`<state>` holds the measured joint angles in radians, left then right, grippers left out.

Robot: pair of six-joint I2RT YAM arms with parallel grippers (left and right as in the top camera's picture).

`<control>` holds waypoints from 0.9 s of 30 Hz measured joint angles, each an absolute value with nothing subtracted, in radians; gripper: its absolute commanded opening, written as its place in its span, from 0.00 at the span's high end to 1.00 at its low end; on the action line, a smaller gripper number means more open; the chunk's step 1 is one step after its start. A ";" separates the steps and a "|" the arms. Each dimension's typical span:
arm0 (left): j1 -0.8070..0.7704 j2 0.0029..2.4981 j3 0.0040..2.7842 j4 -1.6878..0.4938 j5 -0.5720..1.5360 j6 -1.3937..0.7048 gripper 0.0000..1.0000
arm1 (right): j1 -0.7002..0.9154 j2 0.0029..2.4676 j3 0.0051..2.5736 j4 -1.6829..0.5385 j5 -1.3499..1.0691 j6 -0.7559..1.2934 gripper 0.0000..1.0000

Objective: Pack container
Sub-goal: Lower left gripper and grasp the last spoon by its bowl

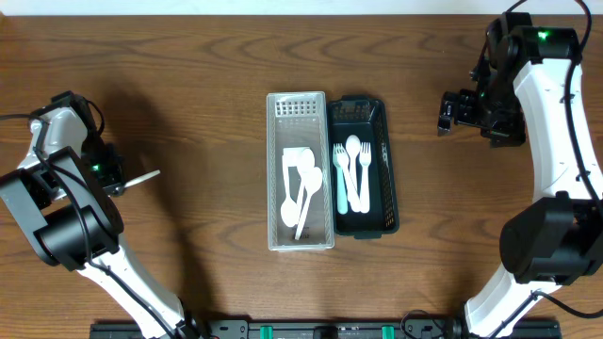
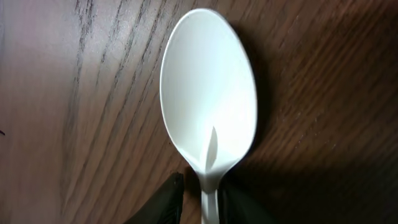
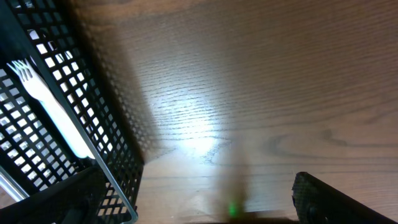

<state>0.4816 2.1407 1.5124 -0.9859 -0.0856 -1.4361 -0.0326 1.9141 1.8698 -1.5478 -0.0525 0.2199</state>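
At the left side of the brown wooden table [image 1: 207,85], well apart from both bins, my left gripper [image 2: 202,186] sits astride the neck of the white plastic spoon [image 2: 208,93]. Its dark fingers [image 2: 165,205] flank the neck closely. One seems to touch it and the other shows a sliver of table, so I cannot tell whether the clamp has bitten. I want it firm and square on the neck before lifting, or the spoon will likely swivel.

The spoon's hollow faces the wrist camera. Its long axis runs across the table, slightly tilted, with the bowl pointing towards the left edge.

I judge it belongs in the clear plastic rectangular tray [image 1: 271,169], where other white spoons [image 1: 300,193] lie lengthwise, so I'd turn it to match. The black mesh basket [image 1: 392,169] holds forks [image 1: 350,174]. My right gripper [image 1: 445,111] hangs beyond the basket, jaws wide apart and empty.
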 measured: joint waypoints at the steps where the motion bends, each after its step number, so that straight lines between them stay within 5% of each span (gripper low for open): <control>1: 0.482 2.141 1.512 -0.986 -0.086 -1.436 0.75 | -0.033 1.914 1.870 -1.548 -0.052 0.220 0.01; 13: 0.482 2.141 1.512 -0.985 -0.086 -1.411 0.81 | -0.033 1.914 1.870 -1.548 -0.052 0.220 0.01; 16: 0.482 2.142 1.512 -0.986 -0.084 -1.402 0.94 | -0.033 1.914 1.870 -1.548 -0.052 0.220 0.01; 27: 0.482 2.143 1.512 -0.991 -0.086 -1.362 0.94 | -0.033 1.914 1.870 -1.548 -0.052 0.220 0.01</control>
<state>0.4816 2.1433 1.5124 -0.9905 -0.0856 -1.3617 -0.0326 1.9141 1.8698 -1.5478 -0.0525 0.2195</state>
